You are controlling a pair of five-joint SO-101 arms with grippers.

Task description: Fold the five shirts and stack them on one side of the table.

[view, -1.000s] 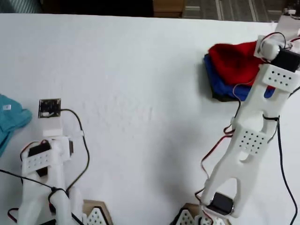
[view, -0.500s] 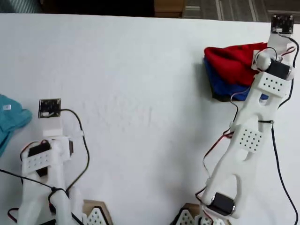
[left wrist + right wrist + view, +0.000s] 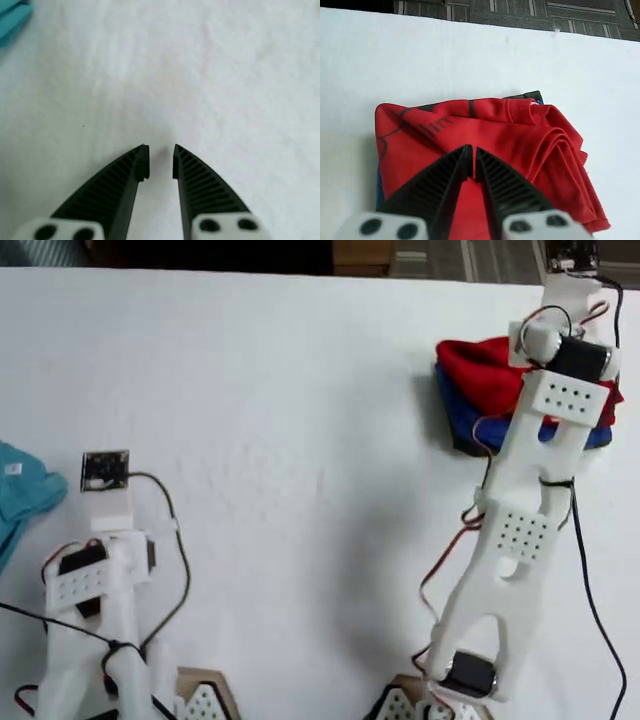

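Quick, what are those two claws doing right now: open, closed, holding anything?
Left gripper: slightly open, empty, over the bare table.
Right gripper: shut, nothing seen between its jaws, above the red shirt.

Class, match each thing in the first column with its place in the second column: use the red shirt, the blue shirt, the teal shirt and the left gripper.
Things:
1. red shirt
2. blue shirt
3. teal shirt
4. left gripper

Places:
A. alone at the left edge of the table
B. lying on top of the blue shirt
C. above bare table
D. directly beneath the red shirt

Pairs: 1-B, 2-D, 3-A, 4-C.
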